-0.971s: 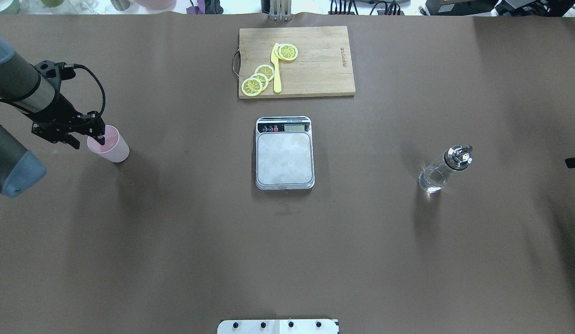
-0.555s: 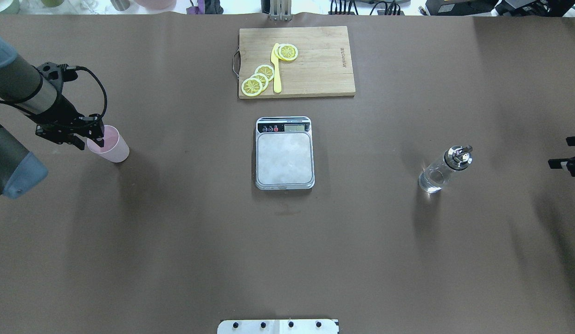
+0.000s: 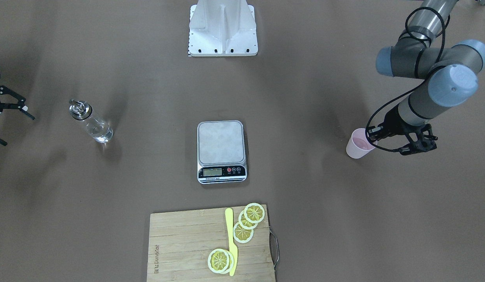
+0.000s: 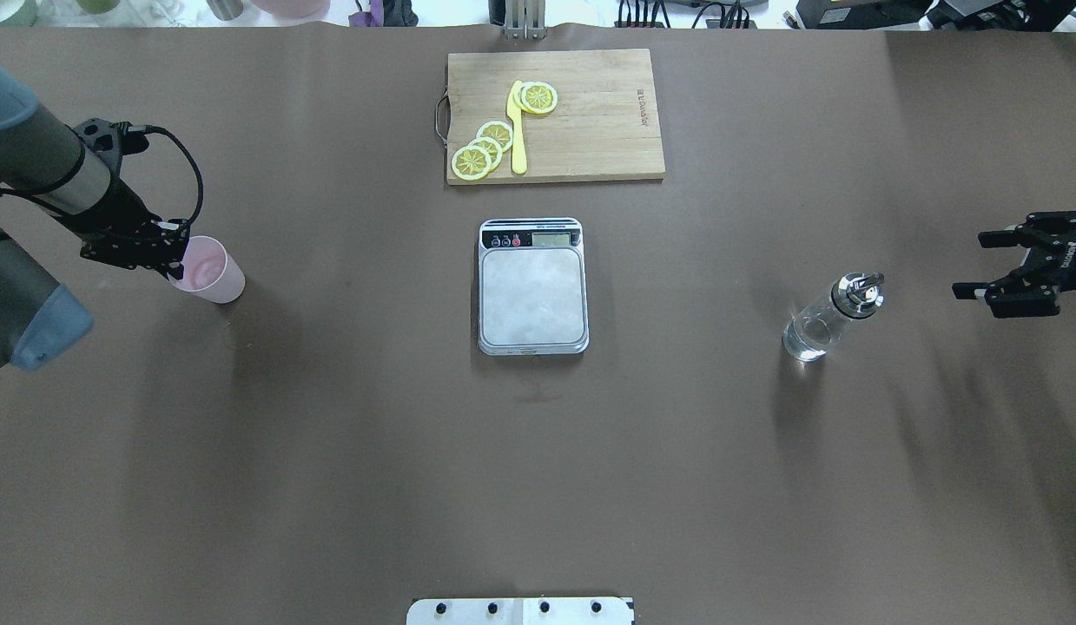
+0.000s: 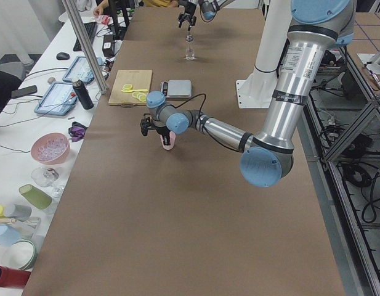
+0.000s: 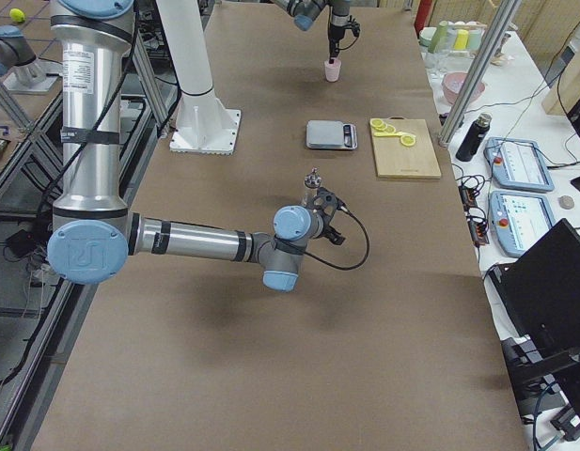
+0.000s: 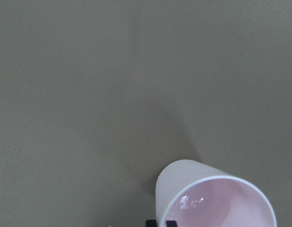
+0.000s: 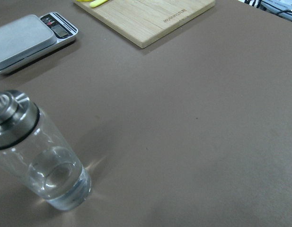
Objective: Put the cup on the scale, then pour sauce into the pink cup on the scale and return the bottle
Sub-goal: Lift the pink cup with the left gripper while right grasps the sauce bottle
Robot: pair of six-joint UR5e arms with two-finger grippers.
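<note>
Now left gripper (image 4: 174, 257) is clamped on the cup (image 4: 211, 273) rim, right gripper (image 4: 979, 264) spread apart near the bottle (image 4: 828, 317), cutting board (image 4: 590, 130) stamp unreadable.

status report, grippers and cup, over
Left gripper at cup rim, grip unclear. Right gripper open, short of bottle. Scale platform bare, nothing between it and cup.

Cup, scale and bottle, spread in a row across the table.
The pale pink cup (image 4: 209, 271) stands mouth-up at the robot's left, well apart from the silver-grey scale (image 4: 532, 291), which lies flat at the centre with its display strip away from the robot. The clear glass bottle (image 4: 828, 317) stands upright at the right, its metal spout cap on, with colourless sauce (image 8: 60, 182) in its base.
</note>
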